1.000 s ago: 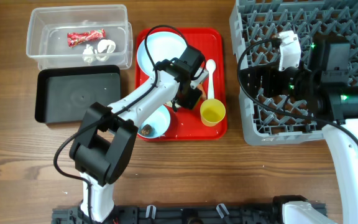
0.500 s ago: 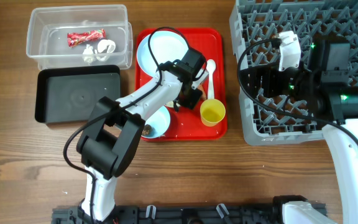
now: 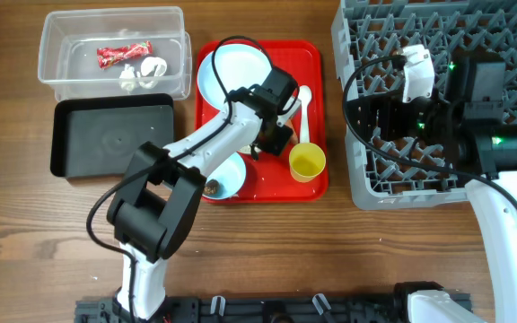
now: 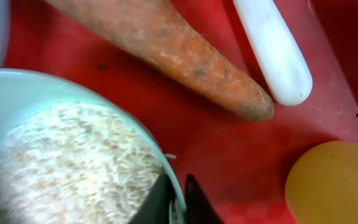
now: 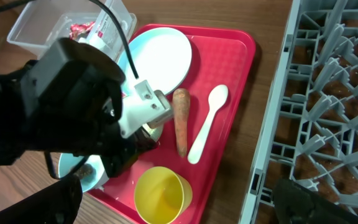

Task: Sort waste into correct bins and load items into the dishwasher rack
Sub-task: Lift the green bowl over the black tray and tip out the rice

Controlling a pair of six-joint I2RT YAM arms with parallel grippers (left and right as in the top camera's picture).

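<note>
My left gripper (image 4: 177,186) is shut on the rim of the light green bowl (image 4: 55,84), which holds white rice grains (image 4: 73,155). In the overhead view this gripper (image 3: 272,136) is over the middle of the red tray and hides that bowl. The carrot (image 4: 185,59), the white spoon (image 3: 302,109) and the yellow cup (image 3: 307,162) lie beside it. The pale blue bowl (image 3: 227,178) holds the dark brown scrap (image 3: 212,187). The pale blue plate (image 3: 232,74) is at the tray's back. My right gripper (image 3: 377,117) is open and empty over the grey rack's (image 3: 474,27) left edge.
The clear tub (image 3: 70,27) at the back left holds the red wrapper (image 3: 122,54) and white tissue (image 3: 142,72). The black tub (image 3: 110,135) sits just in front of it. The red tray (image 3: 312,54) lies between the tubs and the rack.
My left arm's elbow has shifted slightly while its gripper stays at the bowl's rim. The right arm has not moved.
</note>
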